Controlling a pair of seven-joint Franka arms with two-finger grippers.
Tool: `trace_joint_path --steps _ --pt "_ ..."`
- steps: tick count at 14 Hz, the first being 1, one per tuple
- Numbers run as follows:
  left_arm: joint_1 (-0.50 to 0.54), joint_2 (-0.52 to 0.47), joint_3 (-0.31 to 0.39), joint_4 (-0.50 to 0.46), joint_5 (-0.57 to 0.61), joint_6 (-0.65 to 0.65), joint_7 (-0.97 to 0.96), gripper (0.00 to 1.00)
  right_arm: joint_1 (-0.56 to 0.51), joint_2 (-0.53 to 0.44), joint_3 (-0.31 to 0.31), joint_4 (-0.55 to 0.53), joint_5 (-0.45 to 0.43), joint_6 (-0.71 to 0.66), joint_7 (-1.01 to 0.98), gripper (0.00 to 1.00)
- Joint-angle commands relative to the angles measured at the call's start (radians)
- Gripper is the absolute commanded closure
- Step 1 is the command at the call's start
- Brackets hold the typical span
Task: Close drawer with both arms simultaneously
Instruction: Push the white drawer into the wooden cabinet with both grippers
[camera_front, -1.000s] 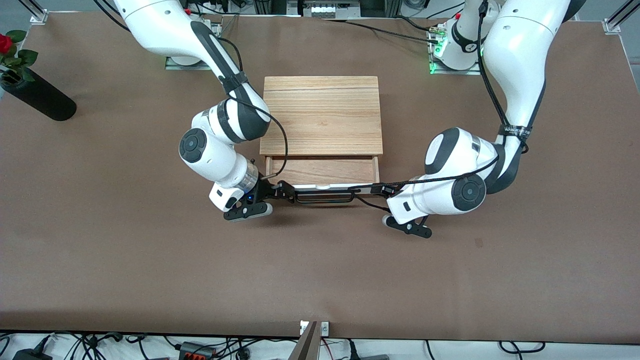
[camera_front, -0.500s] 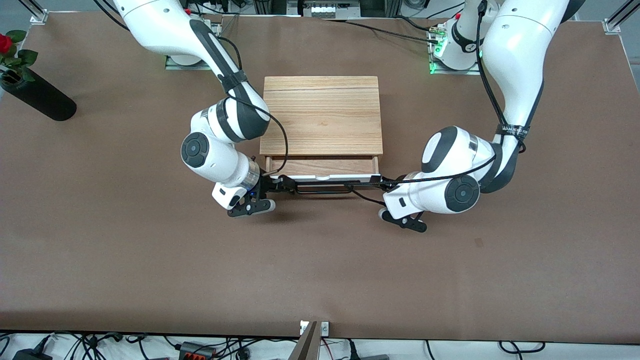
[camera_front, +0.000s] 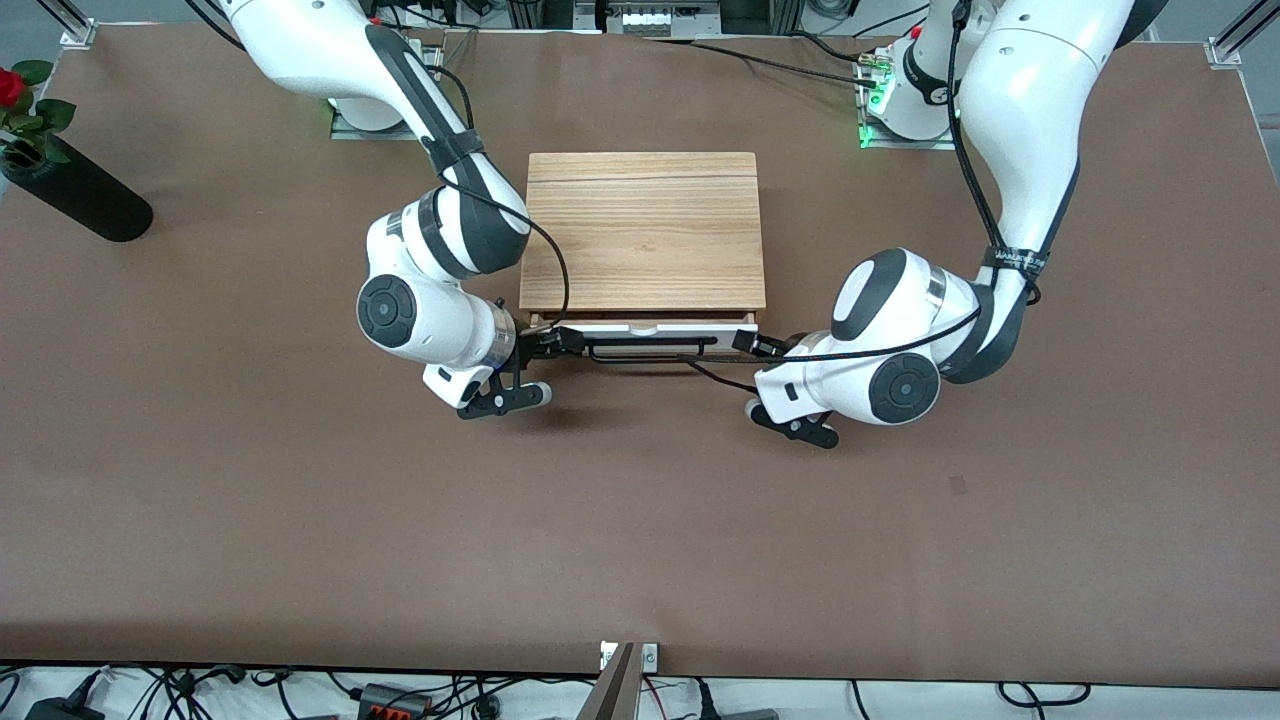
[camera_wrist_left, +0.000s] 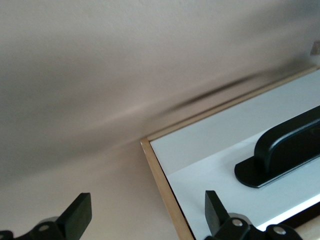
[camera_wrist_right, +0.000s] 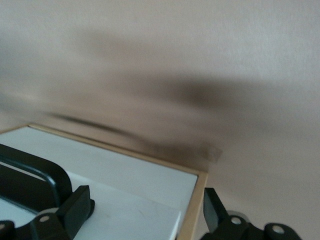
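The drawer (camera_front: 640, 326) is pushed almost fully into the light-wood box (camera_front: 640, 230). Only its white front and black bar handle (camera_front: 650, 352) show. My right gripper (camera_front: 562, 342) is open at the front's corner toward the right arm's end. In the right wrist view, the gripper (camera_wrist_right: 146, 212) straddles the white front (camera_wrist_right: 130, 180) and its wood edge, beside the handle (camera_wrist_right: 45, 172). My left gripper (camera_front: 752, 344) is open at the corner toward the left arm's end. In the left wrist view, the gripper (camera_wrist_left: 147, 220) straddles the front's edge (camera_wrist_left: 225, 145), near the handle (camera_wrist_left: 285, 150).
A black vase with a red rose (camera_front: 70, 190) lies toward the right arm's end of the brown table (camera_front: 640, 520), farther from the front camera. Both arms' wrists hang low on either side of the box.
Both grippers moved with the drawer front toward the box. The drawer slid in, and its wood interior no longer shows.
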Motion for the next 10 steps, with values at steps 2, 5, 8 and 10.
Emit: trace_joint_path --steps 2,5,8,10 --pt "0.003 0.004 -0.005 0.002 -0.026 -0.045 0.015 0.0 -0.009 -0.003 0.002 -0.005 0.019 -0.093 -0.009 0.0" --pt "0.005 0.007 -0.005 0.002 -0.028 -0.054 0.016 0.0 -0.006 -0.002 0.002 -0.005 0.019 -0.105 -0.003 0.0" --pt "0.005 0.007 -0.005 0.002 -0.028 -0.058 0.015 0.0 -0.005 0.0 0.002 -0.005 0.019 -0.131 -0.003 0.0" --pt "0.006 0.007 -0.005 0.002 -0.028 -0.075 0.015 0.0 -0.005 0.0 0.002 -0.005 0.019 -0.168 -0.002 0.0"
